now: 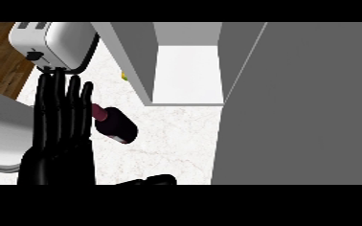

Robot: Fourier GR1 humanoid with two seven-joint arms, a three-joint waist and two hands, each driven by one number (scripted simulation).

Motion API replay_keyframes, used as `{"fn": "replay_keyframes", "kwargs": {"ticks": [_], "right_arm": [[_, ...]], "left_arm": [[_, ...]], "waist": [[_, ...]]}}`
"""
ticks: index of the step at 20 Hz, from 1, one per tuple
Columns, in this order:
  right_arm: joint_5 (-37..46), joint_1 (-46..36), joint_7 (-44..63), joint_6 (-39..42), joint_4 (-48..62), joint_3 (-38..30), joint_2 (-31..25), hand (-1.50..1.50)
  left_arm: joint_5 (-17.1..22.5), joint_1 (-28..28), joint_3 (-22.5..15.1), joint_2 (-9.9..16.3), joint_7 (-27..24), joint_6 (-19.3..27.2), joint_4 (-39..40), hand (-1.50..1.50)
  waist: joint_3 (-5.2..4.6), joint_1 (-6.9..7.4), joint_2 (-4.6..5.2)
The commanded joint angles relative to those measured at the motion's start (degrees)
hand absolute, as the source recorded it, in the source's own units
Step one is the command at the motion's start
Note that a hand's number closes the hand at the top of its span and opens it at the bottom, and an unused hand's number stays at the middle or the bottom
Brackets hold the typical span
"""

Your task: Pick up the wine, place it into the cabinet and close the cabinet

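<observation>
Left hand (pixel 60 124) just left of the wine bottle (pixel 114 123), fingers (pixel 71 100) straight, spread slightly, pointing up toward the toaster (pixel 53 45); holding nothing, though touching or merely overlapping the bottle's neck cannot be told. Wine bottle standing upright on the marble bench (pixel 176 139), dark red, in front of the cabinet (pixel 187 62). Cabinet open, door (pixel 297 105) swung wide to the bottle's right, white shelf inside bare. Part of a hand (pixel 152 180) below the bottle at the lower edge, only a dark sliver showing; which hand it belongs to, and how the right hand's fingers are posed, impossible to tell.
</observation>
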Motion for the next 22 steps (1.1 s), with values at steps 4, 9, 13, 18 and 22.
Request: {"fn": "replay_keyframes", "kwargs": {"ticks": [4,9,13,18,22], "right_arm": [[0.3,-0.4,2.4,-0.9,-4.0,1.3,1.1,-1.5],[-1.8,-3.8,7.2,-1.7,-6.2,-1.2,-0.2,-1.5],[-2.0,-1.8,3.0,0.0,-3.6,-0.9,0.7,-1.5],[0.6,-1.3,4.5,-1.4,-5.4,0.8,1.6,-1.5],[-1.5,-2.9,4.7,-1.0,-3.9,-1.1,1.3,-1.5]], "left_arm": [[2.0,8.6,1.8,-0.4,-9.0,0.5,1.8,-1.5],[15.1,9.0,13.0,1.6,-16.8,-6.4,8.1,-1.5],[20.8,10.9,18.9,3.0,-20.0,-11.2,10.5,-1.5],[25.6,12.2,23.9,2.8,-26.3,-16.6,20.1,-1.5],[26.3,10.9,23.7,-0.6,-31.9,-18.5,28.6,-1.5]], "waist": [[0.01,0.13,-0.02],[-0.03,-0.09,0.04],[0.0,0.06,0.04],[0.0,-0.05,0.02],[0.02,-0.12,0.06]]}}
